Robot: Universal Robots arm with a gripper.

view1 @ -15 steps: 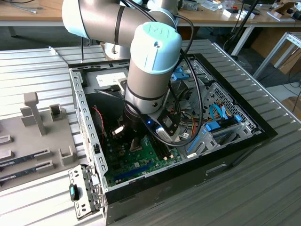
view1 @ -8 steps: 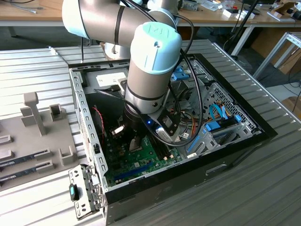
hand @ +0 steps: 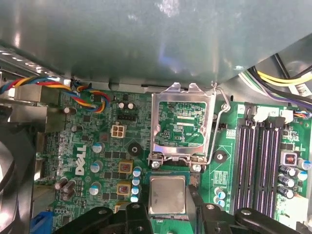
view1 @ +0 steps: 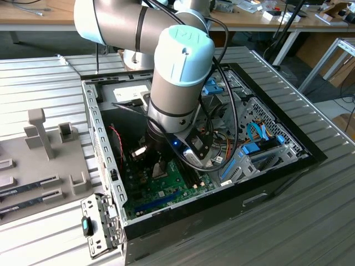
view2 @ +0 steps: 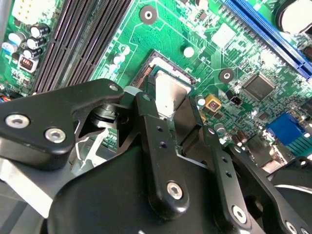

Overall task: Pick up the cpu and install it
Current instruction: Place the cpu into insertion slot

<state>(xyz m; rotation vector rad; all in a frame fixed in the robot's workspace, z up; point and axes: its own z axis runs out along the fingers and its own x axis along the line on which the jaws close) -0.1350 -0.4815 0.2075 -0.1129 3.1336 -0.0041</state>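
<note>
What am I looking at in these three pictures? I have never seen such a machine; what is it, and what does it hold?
This is one robot arm reaching into an open computer case that lies on a ribbed metal table. The exterior view comes from a camera off the arm; both wrist views come from cameras riding on the arm, looking at the green motherboard. The gripper is shut on the cpu, a small silvery square, at the socket beside its opened metal frame. Whether it is already seated, I cannot tell. On the exterior view's left stands a grey tray with holders.
</note>
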